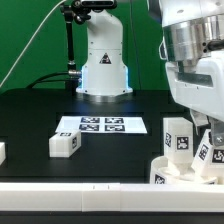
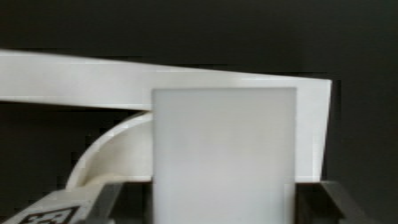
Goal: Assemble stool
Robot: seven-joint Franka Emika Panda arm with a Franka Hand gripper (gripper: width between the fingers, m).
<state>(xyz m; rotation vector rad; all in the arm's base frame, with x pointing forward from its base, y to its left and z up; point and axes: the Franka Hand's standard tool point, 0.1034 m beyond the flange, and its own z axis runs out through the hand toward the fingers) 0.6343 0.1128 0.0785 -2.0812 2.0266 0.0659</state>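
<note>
The seat (image 1: pixel 176 172) of the stool lies low on the black table (image 1: pixel 30 120), at the exterior view's right, touching or nearly touching the white border rail (image 1: pixel 80 196) that runs along the table edge. One tagged leg stands upright at the seat and another leans; whether they are seated in it is hard to tell from here.

The gripper (image 1: pixel 198 122) hangs directly over the seat. In the wrist view its dark fingers (image 2: pixel 125 205) flank a plain white block, the held leg (image 2: pixel 222 150), and appear clamped against its two sides. The seat's curved rim (image 2: pixel 111 150) shows just beside that leg.

Well apart from the seat, toward the exterior view's left, a loose leg (image 1: pixel 65 144) lies on its side. The marker board (image 1: pixel 100 125) lies flat between the seat and the arm base (image 1: pixel 103 68).
</note>
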